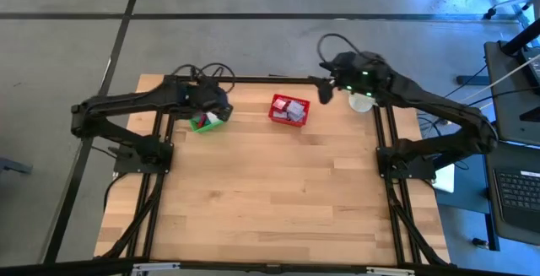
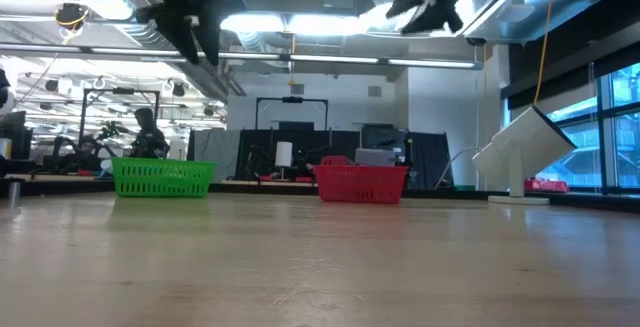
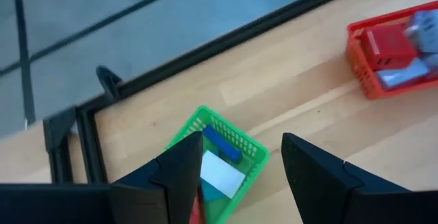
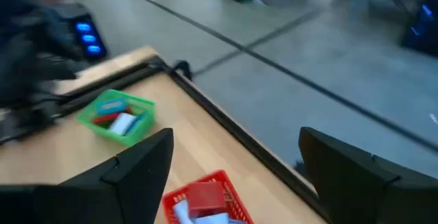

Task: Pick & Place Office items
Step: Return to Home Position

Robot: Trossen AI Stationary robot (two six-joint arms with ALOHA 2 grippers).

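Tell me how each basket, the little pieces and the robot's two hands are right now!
green mesh basket: upright on the table, pieces inside.
blue piece: lying in the green mesh basket.
white piece: lying in the green mesh basket.
red mesh basket: upright, pieces inside.
red piece: lying in the red mesh basket.
left gripper: open, empty, raised over the green mesh basket.
right gripper: open, empty, raised beside the red mesh basket.

Pale planked wooden table (image 1: 270, 192); plastic mesh baskets (image 2: 163, 178).

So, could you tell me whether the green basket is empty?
Not empty: the green basket holds a blue piece and a white piece.
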